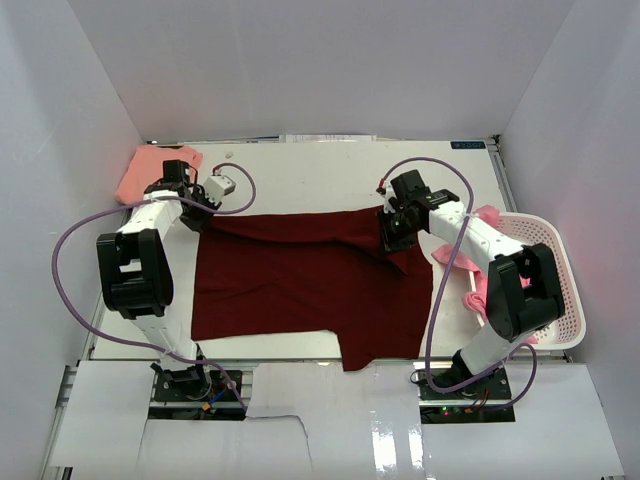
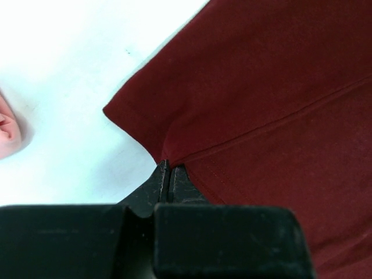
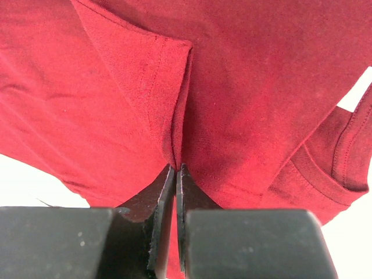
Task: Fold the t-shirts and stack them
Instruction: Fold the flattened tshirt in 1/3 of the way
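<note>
The dark red shirt point(image 1: 300, 290) lies spread on the counter point(image 1: 300, 180) just beside the white basket point(image 1: 562, 262), with its lower corner nearest the basket trailing off the near edge of the counter. Both end effectors are closed on its far hem. The left end effector point(image 2: 167, 168) pinches the corner farthest from the basket, and the right end effector point(image 3: 176, 168) pinches a ridge of cloth at the end nearest the basket. The likeliest trouble, as I judge it, is an uneven fold. The left bite sits right at the seam near the cloth's edge, so a quick pull could tear it free and drop that side. The right wrist view shows a sleeve flap doubled over beside the tips, so that grip may hold more than one layer. In that case the sleeve would be dragged along and bunch inside the fold. If the two arms travel at different speeds the cloth would skew. The part hanging off the counter could also pull the shirt toward the robot. The pink shirts point(image 1: 455, 258) spilling over the basket's rim lie close to the red one, so they may snag and be dragged out. The salmon shirt point(image 1: 140, 180), well apart from the basket at the far opposite corner, looks safe.
</note>
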`<move>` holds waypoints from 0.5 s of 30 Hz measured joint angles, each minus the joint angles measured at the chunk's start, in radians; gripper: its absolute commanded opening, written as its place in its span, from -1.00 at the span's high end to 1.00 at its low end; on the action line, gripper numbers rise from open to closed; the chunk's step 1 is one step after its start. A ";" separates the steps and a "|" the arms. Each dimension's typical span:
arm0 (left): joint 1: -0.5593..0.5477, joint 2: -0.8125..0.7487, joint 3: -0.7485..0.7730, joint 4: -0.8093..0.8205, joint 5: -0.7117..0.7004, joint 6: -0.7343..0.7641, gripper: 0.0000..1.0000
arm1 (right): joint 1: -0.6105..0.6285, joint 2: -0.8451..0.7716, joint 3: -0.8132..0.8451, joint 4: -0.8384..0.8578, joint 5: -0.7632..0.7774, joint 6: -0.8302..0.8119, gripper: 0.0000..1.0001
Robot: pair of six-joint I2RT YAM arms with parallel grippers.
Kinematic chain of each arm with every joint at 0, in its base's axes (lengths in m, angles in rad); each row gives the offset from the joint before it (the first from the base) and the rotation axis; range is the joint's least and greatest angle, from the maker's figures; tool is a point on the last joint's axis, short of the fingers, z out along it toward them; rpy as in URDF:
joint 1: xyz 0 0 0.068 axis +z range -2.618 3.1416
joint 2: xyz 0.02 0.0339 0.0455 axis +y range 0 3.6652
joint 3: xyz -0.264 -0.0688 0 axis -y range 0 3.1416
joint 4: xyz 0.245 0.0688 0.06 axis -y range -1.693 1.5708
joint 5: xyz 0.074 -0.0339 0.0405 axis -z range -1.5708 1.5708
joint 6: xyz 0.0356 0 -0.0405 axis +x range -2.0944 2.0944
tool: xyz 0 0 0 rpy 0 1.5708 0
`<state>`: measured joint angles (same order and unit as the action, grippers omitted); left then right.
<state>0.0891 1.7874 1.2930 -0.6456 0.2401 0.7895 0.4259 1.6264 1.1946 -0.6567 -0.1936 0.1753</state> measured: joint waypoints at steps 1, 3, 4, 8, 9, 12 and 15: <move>-0.002 0.000 -0.004 0.003 -0.001 0.000 1.00 | 0.002 0.000 0.000 0.000 0.000 0.000 0.83; -0.004 0.000 -0.012 0.003 -0.002 0.000 1.00 | 0.003 0.001 -0.002 0.000 -0.002 0.000 0.82; -0.005 0.000 -0.016 0.004 -0.003 0.000 1.00 | 0.005 0.002 -0.005 0.001 -0.004 0.000 0.82; -0.006 0.000 -0.035 0.010 -0.009 -0.001 1.00 | 0.014 0.031 -0.016 -0.001 -0.006 0.000 0.81; -0.006 -0.001 -0.043 0.014 -0.010 -0.001 1.00 | 0.015 0.042 -0.016 -0.001 -0.006 0.000 0.80; -0.006 -0.001 -0.060 0.021 -0.017 -0.001 1.00 | 0.020 0.076 -0.016 -0.002 -0.004 -0.001 0.77; -0.006 -0.002 -0.070 0.026 -0.025 -0.002 0.99 | 0.023 0.098 -0.016 -0.009 -0.003 -0.001 0.75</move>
<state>0.0826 1.7859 1.2228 -0.6197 0.2150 0.7876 0.4484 1.7245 1.1790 -0.6655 -0.1970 0.1745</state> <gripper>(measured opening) 0.019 0.115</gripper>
